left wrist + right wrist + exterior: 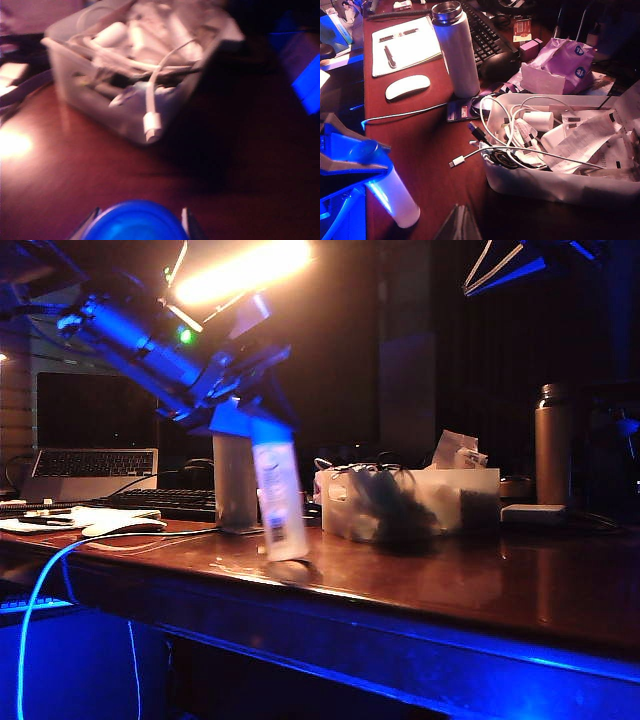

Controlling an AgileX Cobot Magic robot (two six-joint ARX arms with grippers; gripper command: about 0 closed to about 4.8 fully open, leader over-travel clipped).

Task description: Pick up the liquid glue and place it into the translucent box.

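Item: liquid glue (278, 502), slim white bottle with blue cap. We find it tilted, base on the table (480, 585) edge, cap between the fingers of the left gripper (137, 220), which has closed about the cap. We judge the grasp made; lift and carry remain.

Item: translucent box (555, 187), just beside the bottle, crowded with white cables (520, 127), chargers and papers. Glue not yet in it.

Item: right gripper (460, 222), raised high above the desk; we see its fingers pressed together, holding nothing.

Also listed: grey flask (456, 47), mouse (407, 86), keyboard (160, 502), laptop (90, 465). A loose cable plug hanging over the box wall may snag the bottle.
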